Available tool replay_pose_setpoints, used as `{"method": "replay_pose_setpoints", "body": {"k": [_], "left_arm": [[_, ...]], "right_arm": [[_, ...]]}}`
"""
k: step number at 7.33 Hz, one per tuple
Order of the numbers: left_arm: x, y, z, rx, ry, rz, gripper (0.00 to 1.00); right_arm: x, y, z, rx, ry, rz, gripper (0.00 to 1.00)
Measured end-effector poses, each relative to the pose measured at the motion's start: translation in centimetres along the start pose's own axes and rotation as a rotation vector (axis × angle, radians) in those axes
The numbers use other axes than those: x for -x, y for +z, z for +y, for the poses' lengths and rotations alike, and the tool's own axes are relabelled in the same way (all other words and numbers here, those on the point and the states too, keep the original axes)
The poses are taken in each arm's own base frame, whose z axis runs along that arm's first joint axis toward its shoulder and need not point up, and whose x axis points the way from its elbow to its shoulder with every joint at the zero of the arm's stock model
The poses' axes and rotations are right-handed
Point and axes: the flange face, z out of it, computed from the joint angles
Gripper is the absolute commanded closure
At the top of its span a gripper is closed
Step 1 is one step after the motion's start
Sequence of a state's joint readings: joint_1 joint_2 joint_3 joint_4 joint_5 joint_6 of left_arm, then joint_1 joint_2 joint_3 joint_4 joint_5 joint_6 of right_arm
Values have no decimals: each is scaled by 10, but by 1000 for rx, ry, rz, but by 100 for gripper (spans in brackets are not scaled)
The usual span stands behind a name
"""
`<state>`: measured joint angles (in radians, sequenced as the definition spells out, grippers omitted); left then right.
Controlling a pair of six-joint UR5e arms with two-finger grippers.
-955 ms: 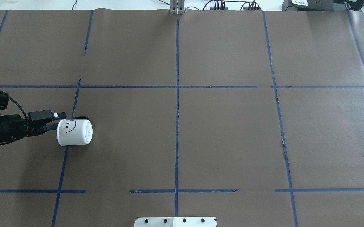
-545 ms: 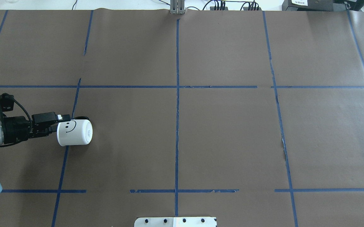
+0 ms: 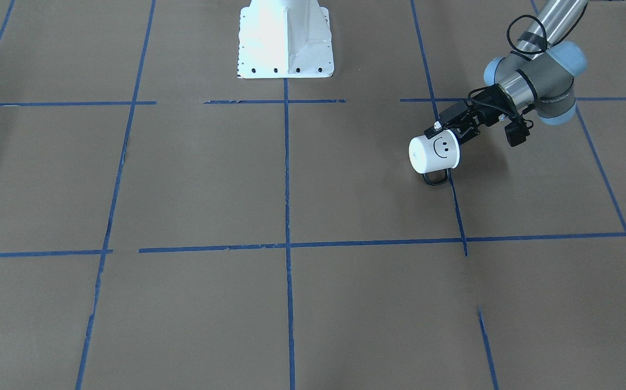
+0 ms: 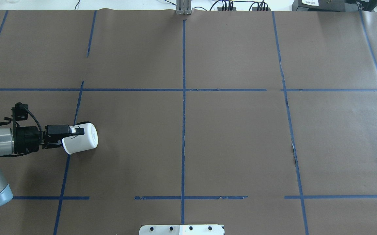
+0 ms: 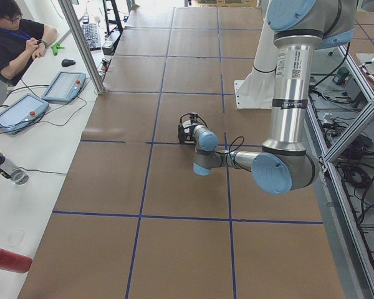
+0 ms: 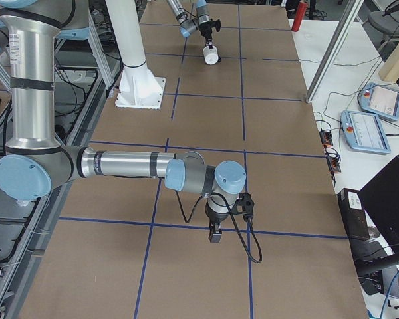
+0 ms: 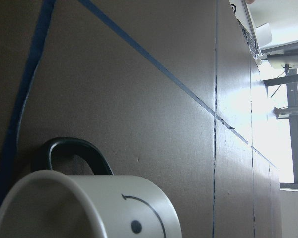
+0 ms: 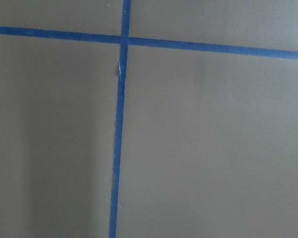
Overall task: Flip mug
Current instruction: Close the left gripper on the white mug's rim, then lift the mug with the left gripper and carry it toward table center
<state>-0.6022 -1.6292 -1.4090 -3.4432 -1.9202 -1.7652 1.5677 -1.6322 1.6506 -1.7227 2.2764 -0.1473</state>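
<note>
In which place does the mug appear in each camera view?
Front-facing: mug upper right.
Overhead: mug at left, mid-height.
Exterior left: near centre, hidden behind left arm's wrist.
Exterior right: mug top centre, far away.
Left wrist: mug bottom left.
Right wrist: not in it.
Shared landmark: blue tape line passing the mug.
</note>
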Motion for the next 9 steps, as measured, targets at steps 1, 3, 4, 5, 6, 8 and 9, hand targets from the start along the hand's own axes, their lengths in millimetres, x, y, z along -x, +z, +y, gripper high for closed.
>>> {"method": "replay_pose_setpoints", "body": {"k": [1, 3, 4, 5, 6, 8, 9], "left_arm": [[-7, 6, 3, 43, -14, 8, 100], [-40, 29, -2, 81, -56, 65, 100], [-65, 43, -9, 90, -77, 104, 100], [-89, 57, -19, 98, -87, 125, 100], [-113, 72, -30, 103, -97, 108, 100], [-159, 111, -46, 100, -159, -34, 100], [-188, 135, -51, 97, -201, -125, 100]], "right_arm": [[0, 0, 0, 0, 0, 0, 0], [0, 0, 0, 0, 0, 0, 0], [0, 0, 0, 0, 0, 0, 0], [0, 0, 0, 0, 0, 0, 0], [0, 0, 0, 0, 0, 0, 0], [0, 0, 0, 0, 0, 0, 0], [0, 0, 0, 0, 0, 0, 0]]}}
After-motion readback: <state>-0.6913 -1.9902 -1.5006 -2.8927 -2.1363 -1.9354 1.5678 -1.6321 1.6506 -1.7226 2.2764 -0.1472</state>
